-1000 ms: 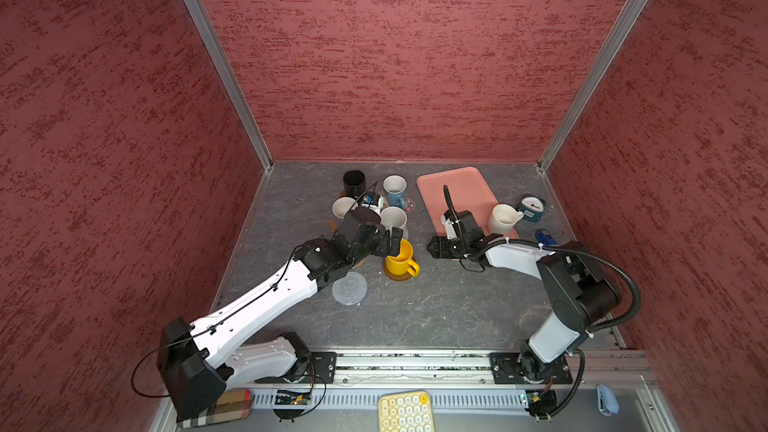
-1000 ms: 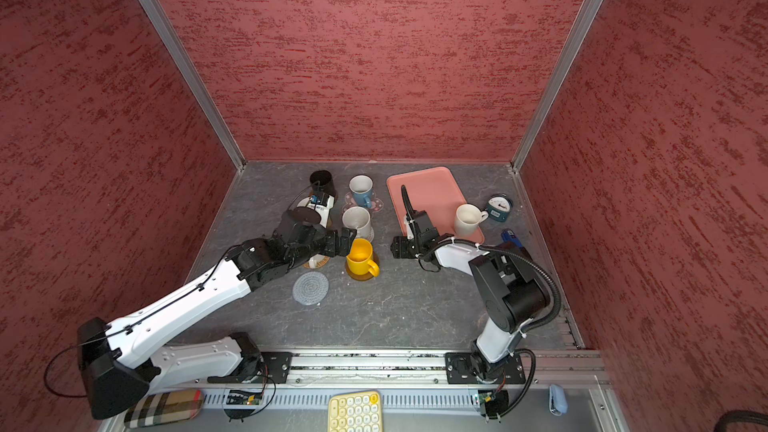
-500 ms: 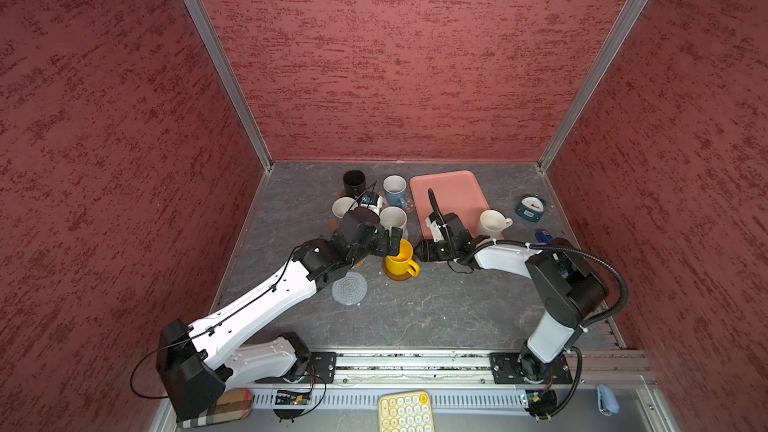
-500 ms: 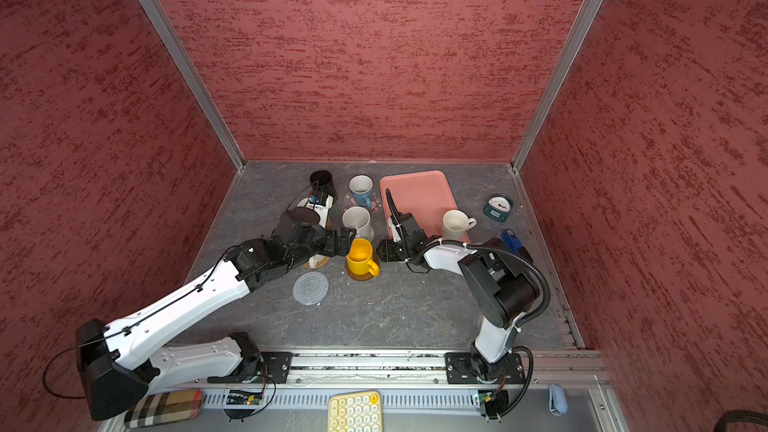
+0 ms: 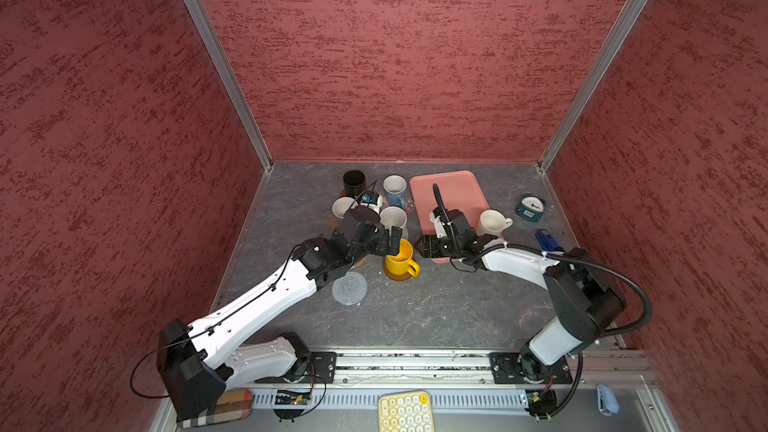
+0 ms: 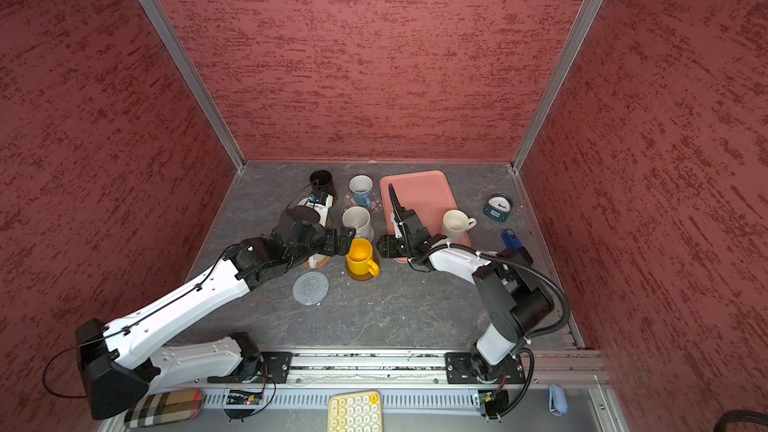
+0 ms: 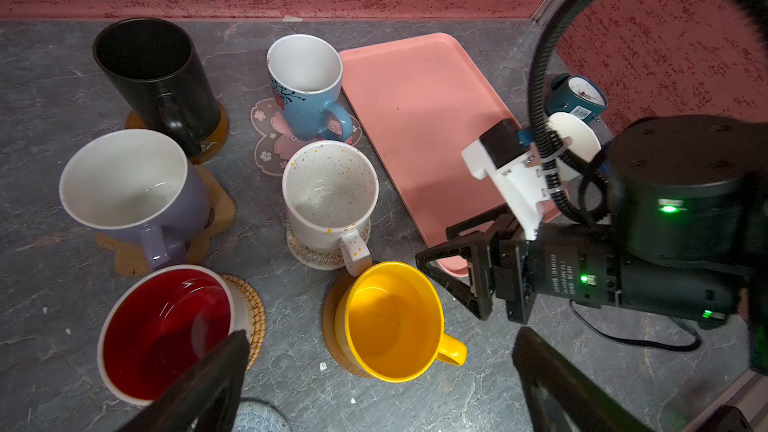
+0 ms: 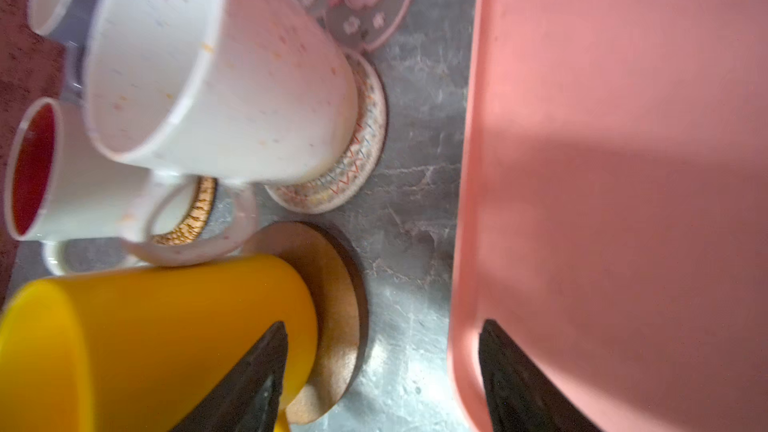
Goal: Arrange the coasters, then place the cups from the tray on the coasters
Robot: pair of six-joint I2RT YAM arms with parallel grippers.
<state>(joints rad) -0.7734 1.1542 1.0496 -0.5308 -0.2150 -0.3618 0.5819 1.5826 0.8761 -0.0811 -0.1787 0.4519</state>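
Note:
Six cups stand on coasters left of the pink tray (image 5: 457,191): black (image 7: 153,72), light blue (image 7: 305,89), lavender (image 7: 129,184), speckled white (image 7: 330,193), red-inside white (image 7: 166,330) and yellow (image 5: 400,259). The cream cup (image 5: 492,222) stands on the tray's near right part. A grey woven coaster (image 5: 349,288) lies bare. My left gripper (image 7: 382,334) hangs open above the yellow cup. Open too, my right gripper (image 8: 382,326) sits low between the yellow cup (image 8: 158,347) and the tray's near corner (image 8: 465,326), holding nothing.
A teal clock (image 5: 531,206) and a blue object (image 5: 547,239) lie right of the tray. A yellow keypad (image 5: 405,411) rests past the front rail. Red walls close in three sides. The left arm covers the red-inside cup in both top views.
My right gripper has moved left along the tray's near edge toward the yellow cup. The tray and cream cup have slid slightly left. The left arm has barely moved.

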